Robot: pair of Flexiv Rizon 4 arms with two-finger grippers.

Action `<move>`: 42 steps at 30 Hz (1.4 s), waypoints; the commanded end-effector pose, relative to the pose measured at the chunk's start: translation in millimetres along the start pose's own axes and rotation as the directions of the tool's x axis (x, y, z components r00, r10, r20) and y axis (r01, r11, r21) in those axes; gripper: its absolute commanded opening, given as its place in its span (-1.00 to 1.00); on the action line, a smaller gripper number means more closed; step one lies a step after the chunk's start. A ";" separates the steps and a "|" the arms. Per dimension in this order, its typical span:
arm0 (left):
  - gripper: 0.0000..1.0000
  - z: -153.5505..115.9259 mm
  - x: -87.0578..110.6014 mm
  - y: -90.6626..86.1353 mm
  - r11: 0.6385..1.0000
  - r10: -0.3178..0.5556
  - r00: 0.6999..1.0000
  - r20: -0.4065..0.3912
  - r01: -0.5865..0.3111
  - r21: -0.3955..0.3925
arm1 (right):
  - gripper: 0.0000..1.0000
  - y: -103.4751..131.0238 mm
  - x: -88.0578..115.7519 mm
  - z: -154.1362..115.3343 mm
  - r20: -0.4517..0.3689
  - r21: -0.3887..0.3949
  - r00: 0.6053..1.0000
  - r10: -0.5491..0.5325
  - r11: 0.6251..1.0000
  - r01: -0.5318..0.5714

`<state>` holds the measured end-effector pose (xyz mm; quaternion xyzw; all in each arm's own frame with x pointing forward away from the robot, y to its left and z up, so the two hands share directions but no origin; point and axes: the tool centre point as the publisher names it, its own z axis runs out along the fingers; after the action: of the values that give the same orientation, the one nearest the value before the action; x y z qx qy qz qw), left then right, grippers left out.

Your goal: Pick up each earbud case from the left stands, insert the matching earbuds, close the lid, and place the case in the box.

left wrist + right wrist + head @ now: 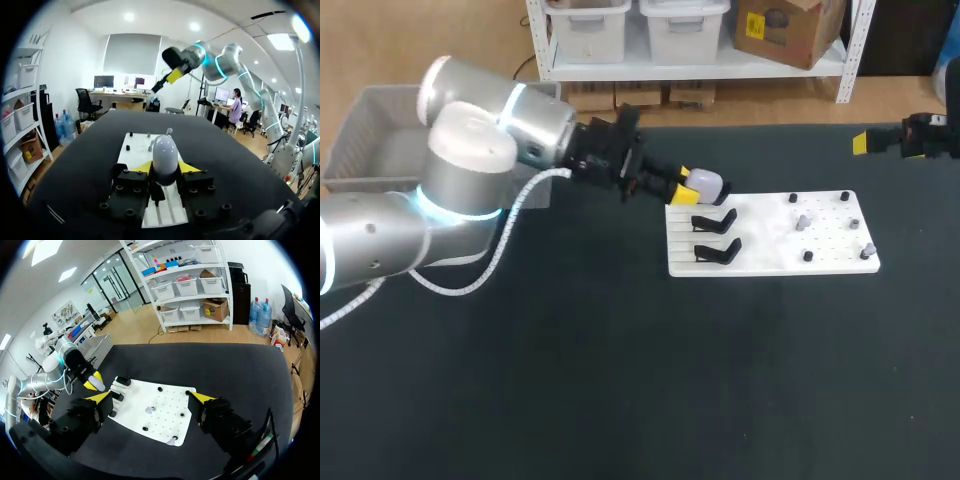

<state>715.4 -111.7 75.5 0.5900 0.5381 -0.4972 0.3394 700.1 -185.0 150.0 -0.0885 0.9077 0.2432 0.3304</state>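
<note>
Pale lavender-white earbud case (707, 183) sat clamped between the yellow tips of the left gripper (688, 187), long axis pointing along the fingers, over the white board (770, 250) at its left edge. The right gripper (150, 397) hung spread wide, well apart.

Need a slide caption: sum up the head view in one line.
Left gripper holds a white earbud case by the white board with black stands; right gripper open at far right.

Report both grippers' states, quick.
Left gripper: closed, holding the earbud case.
Right gripper: open, holding nothing.
</note>
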 end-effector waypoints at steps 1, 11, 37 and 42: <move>-1.00 -18.1 -4.7 -16.2 1.000 0.015 0.997 0.078 -0.014 -0.014 | 1.00 0.0 0.1 -0.1 0.000 0.000 1.000 0.000 1.000 0.000; -1.00 -28.0 -34.6 -31.1 0.992 0.125 0.981 0.149 -0.125 -0.007 | 1.00 0.0 0.1 -0.1 0.000 0.000 1.000 0.000 1.000 0.000; -1.00 -26.6 -54.1 -34.4 0.987 0.161 0.962 0.220 -0.154 -0.053 | 1.00 0.0 0.1 -0.1 0.000 0.000 1.000 0.000 1.000 0.000; -1.00 -26.6 -54.1 -34.4 0.987 0.161 0.962 0.220 -0.154 -0.053 | 1.00 3.1 -2.7 -0.8 0.019 -0.013 1.000 -0.011 1.000 0.012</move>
<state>693.7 -96.6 139.3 0.5663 0.4557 -0.5238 0.4441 700.7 -184.7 151.3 -0.0895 0.9069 0.2431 0.3323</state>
